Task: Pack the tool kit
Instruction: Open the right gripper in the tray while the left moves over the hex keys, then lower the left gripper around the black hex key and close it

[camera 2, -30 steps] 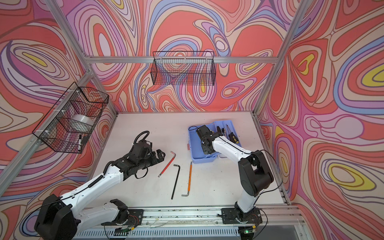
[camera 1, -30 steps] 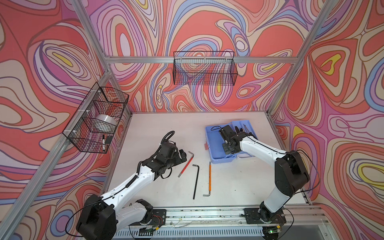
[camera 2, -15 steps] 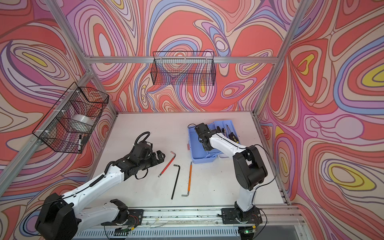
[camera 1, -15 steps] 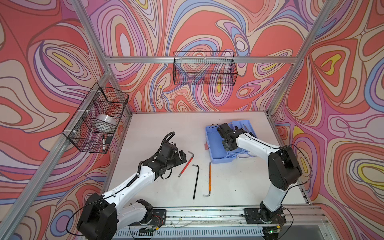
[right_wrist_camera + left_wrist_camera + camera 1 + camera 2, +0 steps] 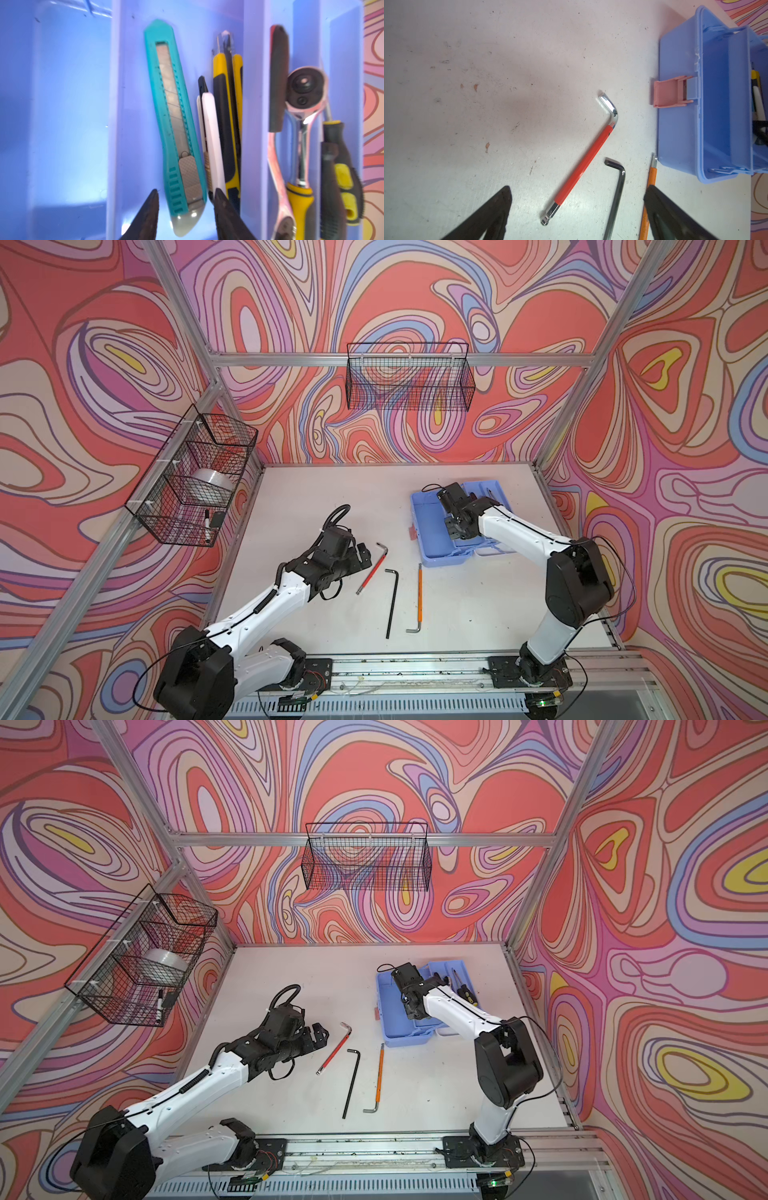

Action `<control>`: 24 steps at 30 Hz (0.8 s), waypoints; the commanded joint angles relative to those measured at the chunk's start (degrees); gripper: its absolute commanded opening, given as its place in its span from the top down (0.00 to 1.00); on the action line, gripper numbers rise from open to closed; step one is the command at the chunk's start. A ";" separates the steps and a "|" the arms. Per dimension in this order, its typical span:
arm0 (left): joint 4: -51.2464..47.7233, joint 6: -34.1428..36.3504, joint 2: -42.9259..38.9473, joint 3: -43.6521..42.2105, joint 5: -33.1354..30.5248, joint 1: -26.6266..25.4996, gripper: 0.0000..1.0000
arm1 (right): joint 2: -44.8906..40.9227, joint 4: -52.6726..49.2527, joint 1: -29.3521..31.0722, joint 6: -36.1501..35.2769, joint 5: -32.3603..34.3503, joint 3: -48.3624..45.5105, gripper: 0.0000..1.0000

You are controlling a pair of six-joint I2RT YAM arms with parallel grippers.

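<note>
The tool kit's blue box (image 5: 430, 531) (image 5: 395, 1023) stands open at the right of the table, its pink latch (image 5: 668, 93) hanging out. My right gripper (image 5: 186, 190) (image 5: 454, 531) hovers over its tray, open. The butt of a teal utility knife (image 5: 172, 116) lies between the jaws with a gap on each side. White and yellow-black cutters (image 5: 226, 116) lie beside it. A ratchet (image 5: 305, 87) and screwdrivers fill the neighbouring slot. My left gripper (image 5: 577, 188) (image 5: 361, 556) is wide open above the red hex key (image 5: 583, 166) (image 5: 334, 1048).
A black hex key (image 5: 392, 601) (image 5: 618, 191) and an orange hex key (image 5: 420, 597) (image 5: 651, 178) lie on the white table in front of the box. Black wire baskets hang on the left wall (image 5: 195, 481) and the back wall (image 5: 409, 377).
My right gripper is opening over the teal knife, which still lies in the tray. The left arm has not moved.
</note>
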 commanded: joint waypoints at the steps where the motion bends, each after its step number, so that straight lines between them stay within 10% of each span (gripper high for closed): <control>1: -4.70 1.80 0.77 -1.33 -2.45 0.24 0.00 | -2.81 0.60 -0.30 2.31 -2.75 1.20 0.51; 14: -5.08 7.95 5.92 -2.19 2.70 0.11 0.29 | -7.41 4.98 -0.30 5.46 -7.14 -1.60 0.41; 24: -6.92 9.49 10.64 1.67 1.09 -4.01 0.31 | -10.34 5.78 -0.28 6.87 -6.34 -4.43 0.39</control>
